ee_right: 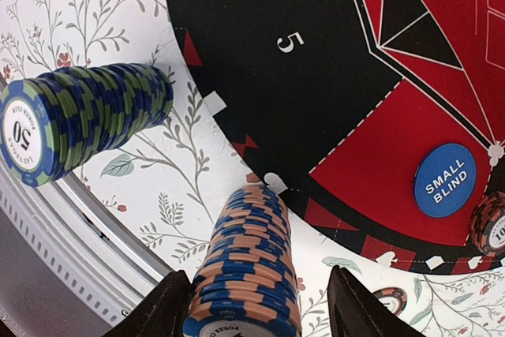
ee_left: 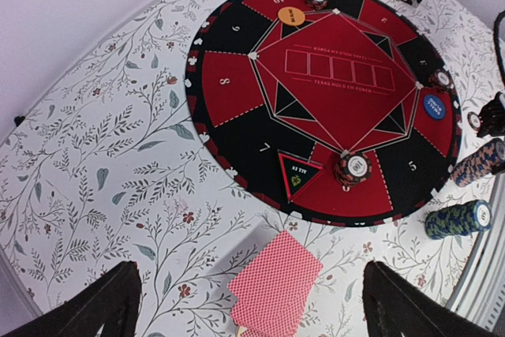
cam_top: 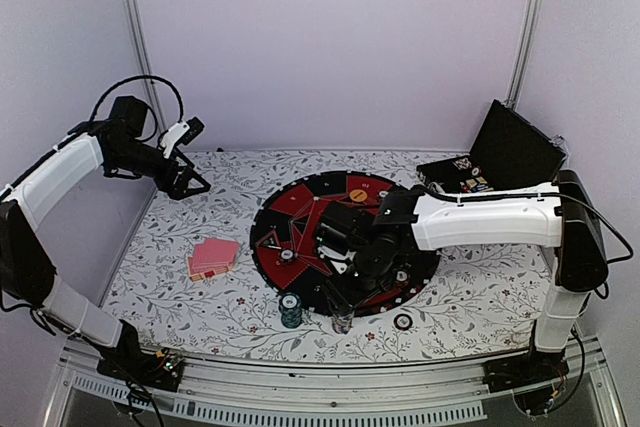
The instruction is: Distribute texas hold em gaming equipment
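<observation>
Out at ten o'clock from the round mat (cam_top: 290, 203), we see the left gripper (cam_top: 188, 187) hanging above the floral table (cam_top: 190, 312), its jaws spread wide and holding nothing. At nine o'clock, just off the mat, lies a fanned pile of red-backed playing cards (cam_top: 213, 258). On the mat an orange disc (cam_top: 357, 194) sits at twelve o'clock, and our right wrist view shows a blue disc (ee_right: 445, 180) marked SMALL BLIND near the rim. At seven o'clock, just beside the rim, stands a green chip stack (cam_top: 291, 310). At six o'clock the right gripper (ee_right: 259, 282) straddles a salmon-and-blue chip stack (ee_right: 245, 234). Its jaws are parted with one finger on each side, and a sliver of table shows between the stack and one finger. A loose chip (cam_top: 402, 322) lies at five o'clock, and the black case (cam_top: 510, 152) stands open at two o'clock
</observation>
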Robot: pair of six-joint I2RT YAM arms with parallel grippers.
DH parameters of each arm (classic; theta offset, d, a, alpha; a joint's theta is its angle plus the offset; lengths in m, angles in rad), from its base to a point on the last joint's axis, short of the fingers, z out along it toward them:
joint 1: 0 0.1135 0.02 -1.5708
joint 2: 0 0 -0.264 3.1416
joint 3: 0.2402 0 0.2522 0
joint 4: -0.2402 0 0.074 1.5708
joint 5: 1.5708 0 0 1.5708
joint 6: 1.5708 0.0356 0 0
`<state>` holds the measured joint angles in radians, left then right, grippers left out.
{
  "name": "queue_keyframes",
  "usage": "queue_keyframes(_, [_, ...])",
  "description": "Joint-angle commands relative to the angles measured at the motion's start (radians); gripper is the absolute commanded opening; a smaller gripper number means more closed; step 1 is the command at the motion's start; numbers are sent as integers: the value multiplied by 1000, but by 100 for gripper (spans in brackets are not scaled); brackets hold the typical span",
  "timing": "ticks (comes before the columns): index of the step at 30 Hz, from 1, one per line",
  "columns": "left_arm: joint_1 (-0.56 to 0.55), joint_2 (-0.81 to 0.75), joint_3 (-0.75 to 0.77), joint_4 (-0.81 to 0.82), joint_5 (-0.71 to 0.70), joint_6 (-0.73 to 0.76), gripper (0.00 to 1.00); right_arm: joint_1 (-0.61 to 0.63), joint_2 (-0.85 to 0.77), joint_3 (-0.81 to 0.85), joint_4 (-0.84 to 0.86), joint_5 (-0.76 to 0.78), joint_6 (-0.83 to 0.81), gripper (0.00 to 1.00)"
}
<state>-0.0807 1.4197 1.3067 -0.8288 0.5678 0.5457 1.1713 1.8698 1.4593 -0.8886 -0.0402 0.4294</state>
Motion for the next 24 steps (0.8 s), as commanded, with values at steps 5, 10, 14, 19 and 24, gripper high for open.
queue_keyframes(5, [-11,-15,23,-8,-2,2,100,7,25,-8,9,-7,-6,62])
queue_keyframes(10, [-11,-11,25,-9,3,0,100,7,19,-7,4,-3,-5,54])
queue_keyframes(14, [-11,-7,28,-9,6,0,100,8,11,4,-7,6,-3,45])
queue_keyframes(19, [-11,-5,31,-10,4,0,100,7,0,25,-30,19,-6,42])
queue_keyframes(24, [-11,-4,34,-9,8,-1,100,7,-10,37,-54,26,-6,40])
